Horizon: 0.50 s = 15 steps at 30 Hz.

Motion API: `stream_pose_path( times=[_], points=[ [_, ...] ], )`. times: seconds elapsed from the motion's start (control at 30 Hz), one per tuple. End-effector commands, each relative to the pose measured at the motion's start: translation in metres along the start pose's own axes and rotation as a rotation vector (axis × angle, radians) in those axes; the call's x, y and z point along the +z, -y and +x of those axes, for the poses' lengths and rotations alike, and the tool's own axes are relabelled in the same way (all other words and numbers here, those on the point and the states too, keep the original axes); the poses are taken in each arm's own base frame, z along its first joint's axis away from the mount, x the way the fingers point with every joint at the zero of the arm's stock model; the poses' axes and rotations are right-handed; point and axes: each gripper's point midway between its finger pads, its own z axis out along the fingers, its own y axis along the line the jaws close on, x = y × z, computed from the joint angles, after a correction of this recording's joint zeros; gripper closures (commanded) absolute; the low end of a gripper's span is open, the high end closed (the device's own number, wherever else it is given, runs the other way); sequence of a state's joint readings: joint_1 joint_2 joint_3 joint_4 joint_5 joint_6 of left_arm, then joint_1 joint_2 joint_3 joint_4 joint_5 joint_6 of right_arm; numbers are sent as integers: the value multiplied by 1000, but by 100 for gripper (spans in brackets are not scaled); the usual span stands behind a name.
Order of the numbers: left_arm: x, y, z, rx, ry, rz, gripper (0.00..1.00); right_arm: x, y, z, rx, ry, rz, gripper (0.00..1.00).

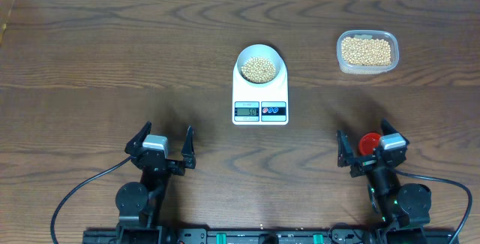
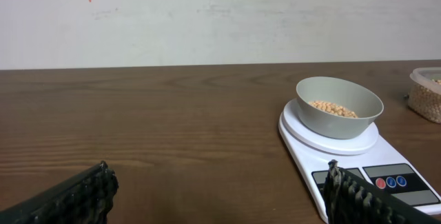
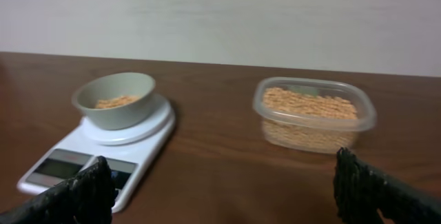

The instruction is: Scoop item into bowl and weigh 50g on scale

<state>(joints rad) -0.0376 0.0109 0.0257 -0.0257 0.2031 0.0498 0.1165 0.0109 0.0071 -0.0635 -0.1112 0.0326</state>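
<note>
A small pale bowl (image 1: 278,55) stands on the white scale (image 1: 244,94) at the table's centre. Tan beans (image 1: 259,67) fill its bottom. The digits on the scale's display (image 1: 247,109) are too small to read. More beans lie in a clear plastic tub (image 1: 367,51) at the back right. My left gripper (image 1: 166,131) is open and empty near the front left, with the bowl (image 2: 331,124) and scale (image 2: 310,148) ahead to its right. At the front right, my right gripper (image 1: 362,133) is also open and empty, facing the scale (image 3: 131,148) and the tub (image 3: 313,117).
A small red round thing (image 1: 367,143) shows at the right gripper's body in the overhead view; I cannot tell what it is. Black cables run from both grippers outward to the front edge. A pale wall stands behind the table.
</note>
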Motion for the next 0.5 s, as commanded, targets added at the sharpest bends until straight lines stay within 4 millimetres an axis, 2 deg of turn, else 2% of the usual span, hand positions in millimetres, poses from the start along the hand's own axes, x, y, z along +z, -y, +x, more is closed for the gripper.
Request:
stream_pose_path(
  times=[0.0, 0.17, 0.47],
  points=[
    [1, 0, 15, 3, -40, 2, 2, -2, 26, 0, -15, 1, 153, 1],
    [1, 0, 15, 4, -40, 2, 2, -10, 58, -5, -15, 25, 346, 1],
    [1, 0, 15, 3, -40, 2, 2, -11, 60, -6, -14, 29, 361, 1]
  ],
)
